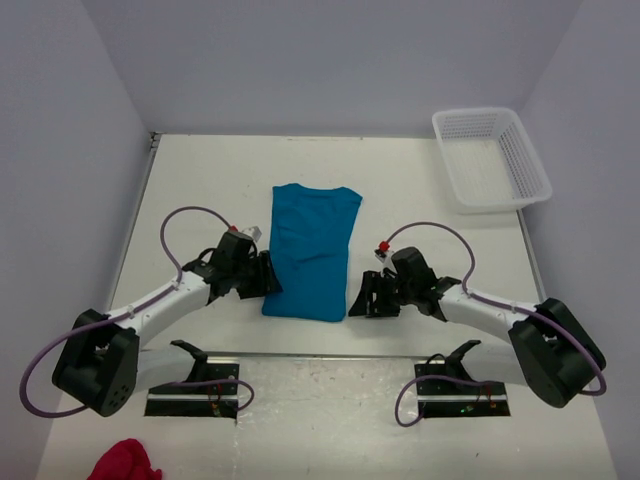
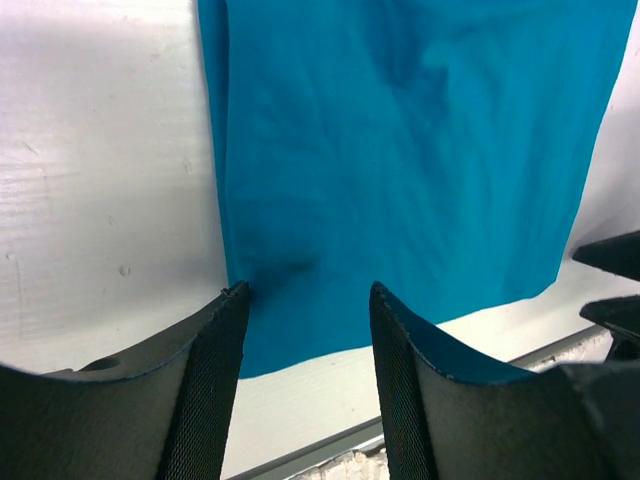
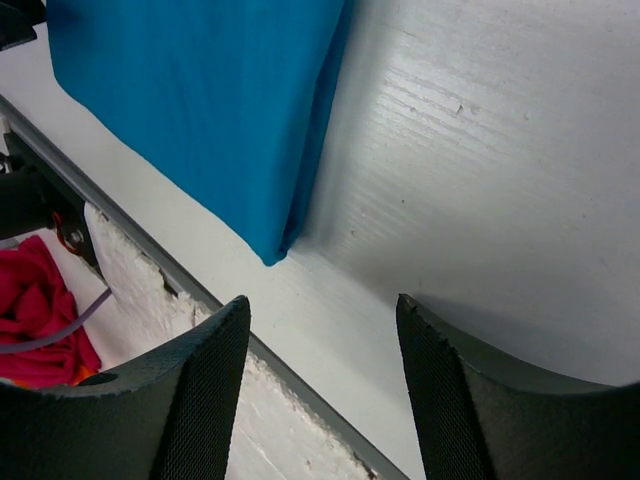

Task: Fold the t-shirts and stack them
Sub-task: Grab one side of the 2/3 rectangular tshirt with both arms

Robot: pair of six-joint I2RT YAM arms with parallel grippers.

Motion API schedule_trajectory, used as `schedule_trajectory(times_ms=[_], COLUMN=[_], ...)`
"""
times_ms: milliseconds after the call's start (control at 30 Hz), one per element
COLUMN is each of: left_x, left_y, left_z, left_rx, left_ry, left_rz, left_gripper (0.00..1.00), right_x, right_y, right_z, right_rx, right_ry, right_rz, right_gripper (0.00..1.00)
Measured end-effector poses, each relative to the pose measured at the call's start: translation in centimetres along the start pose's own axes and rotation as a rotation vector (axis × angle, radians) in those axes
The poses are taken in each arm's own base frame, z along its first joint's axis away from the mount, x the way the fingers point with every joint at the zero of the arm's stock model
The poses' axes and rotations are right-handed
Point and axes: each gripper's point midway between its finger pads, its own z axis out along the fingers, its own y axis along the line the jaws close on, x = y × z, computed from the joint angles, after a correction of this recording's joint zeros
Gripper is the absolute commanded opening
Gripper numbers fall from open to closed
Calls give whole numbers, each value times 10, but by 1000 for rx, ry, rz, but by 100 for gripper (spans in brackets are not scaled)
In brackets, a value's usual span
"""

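Flanking the folded t-shirt [image 1: 310,255], left pincer [image 2: 308,296] and right pincer [image 3: 322,305] gape.

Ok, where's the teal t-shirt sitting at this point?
In the top view the teal t-shirt lies folded lengthwise at centre, between the left pincer and the right pincer, the white basket beyond it at the far right.

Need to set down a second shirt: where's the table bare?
Bare: the table between shirt and basket, and left of the shirt toward the wall. Crowded: the shirt's near end, flanked by left gripper and right gripper.
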Motion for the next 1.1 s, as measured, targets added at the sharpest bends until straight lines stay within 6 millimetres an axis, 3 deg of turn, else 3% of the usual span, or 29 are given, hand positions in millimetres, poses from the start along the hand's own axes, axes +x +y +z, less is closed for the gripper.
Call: schedule_trajectory(times_ms=[467,800,900,1033,1067,1100], left_x=[-5,-6,-7,2,6,10], left_y=[-11,-10,-10,-2,1,4], left_z=[-12,-15,-16,-13,-12,-11], left_rx=[57,57,58,43,37,30], left_ry=[-46,-52,-59,-42,-33,-24], left_rz=[-10,-14,-13,-17,-19,-22], left_gripper=[56,57,57,57,58,58], right_x=[2,6,6,6,7,7], right_y=[21,28,27,22,21,19], right_z=[29,41,42,44,45,45], right_rx=[-106,-127,-121,-95,-89,-83], right_ry=[39,54,52,49,48,49], right_rz=[5,13,19,27,28,27], right_gripper=[55,44,37,19,8,4])
